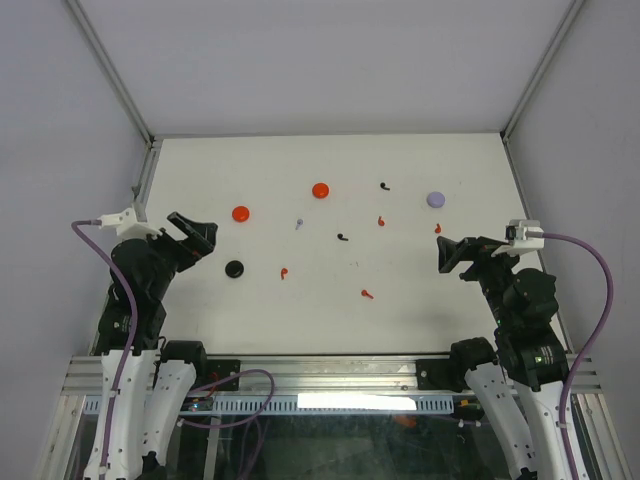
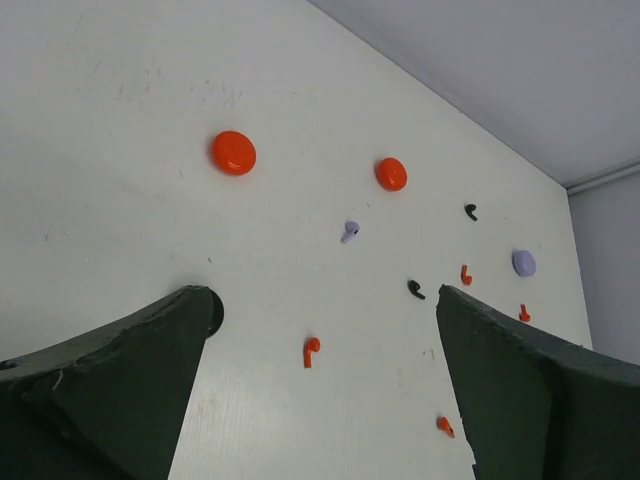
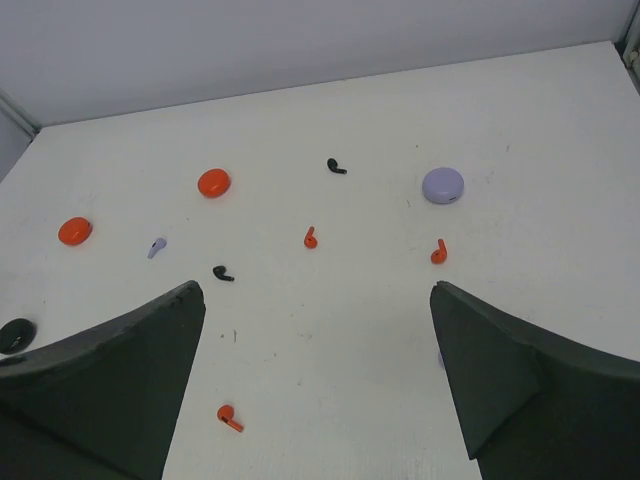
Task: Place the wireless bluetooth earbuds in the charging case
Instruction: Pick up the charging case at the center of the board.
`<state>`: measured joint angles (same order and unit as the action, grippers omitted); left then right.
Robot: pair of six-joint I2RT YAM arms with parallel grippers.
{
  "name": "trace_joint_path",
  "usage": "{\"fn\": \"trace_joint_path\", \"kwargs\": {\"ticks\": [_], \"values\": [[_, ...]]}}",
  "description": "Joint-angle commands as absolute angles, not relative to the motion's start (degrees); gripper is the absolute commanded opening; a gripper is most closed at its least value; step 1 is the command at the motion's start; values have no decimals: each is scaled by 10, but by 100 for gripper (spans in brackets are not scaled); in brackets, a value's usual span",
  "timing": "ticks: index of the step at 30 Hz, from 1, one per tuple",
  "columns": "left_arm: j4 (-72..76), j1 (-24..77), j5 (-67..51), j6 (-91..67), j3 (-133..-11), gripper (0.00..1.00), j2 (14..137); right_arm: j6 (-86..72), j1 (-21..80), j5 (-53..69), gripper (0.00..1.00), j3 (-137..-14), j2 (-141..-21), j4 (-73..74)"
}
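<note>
Several earbuds lie scattered on the white table (image 1: 200, 160): red ones (image 1: 284, 272) (image 1: 367, 294) (image 1: 381, 221), black ones (image 1: 344, 238) (image 1: 385, 185) and a lavender one (image 1: 299, 224). Round charging cases lie shut among them: two red (image 1: 240, 213) (image 1: 320, 190), one black (image 1: 234, 268), one lavender (image 1: 435, 199). My left gripper (image 1: 203, 240) hovers open at the left, beside the black case, and a red earbud (image 2: 311, 350) lies to the right of that case. At the right my right gripper (image 1: 446, 255) is open and empty, with a red earbud (image 3: 229, 417) near its left finger (image 3: 120, 380).
Grey walls with metal corner posts (image 1: 110, 70) close in the table on three sides. The arm bases and cables (image 1: 240, 385) sit along the near rail.
</note>
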<state>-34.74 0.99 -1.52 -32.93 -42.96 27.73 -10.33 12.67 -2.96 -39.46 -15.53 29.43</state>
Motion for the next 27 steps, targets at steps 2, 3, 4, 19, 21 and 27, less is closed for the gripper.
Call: {"fn": "trace_joint_path", "kwargs": {"ticks": [2, 3, 4, 19, 21, 27], "values": [[-349, 1, -8, -358, -448, 99, 302, -95, 133, -39, 99, -393, -148, 263], [-353, 1, -9, -363, -450, 99, 310, -95, 133, -39, 99, -393, -146, 262], [-357, 2, -10, -367, -451, 99, 318, -94, 133, -37, 99, -392, -145, 261], [-396, 2, 23, -410, -429, 99, 480, -93, 142, -30, 99, -383, -133, 256], [-396, 4, 27, -413, -425, 99, 505, -93, 143, -30, 99, -383, -134, 256], [-395, 57, 92, -421, -431, 99, 574, -91, 147, -19, 99, -380, -133, 250]]}}
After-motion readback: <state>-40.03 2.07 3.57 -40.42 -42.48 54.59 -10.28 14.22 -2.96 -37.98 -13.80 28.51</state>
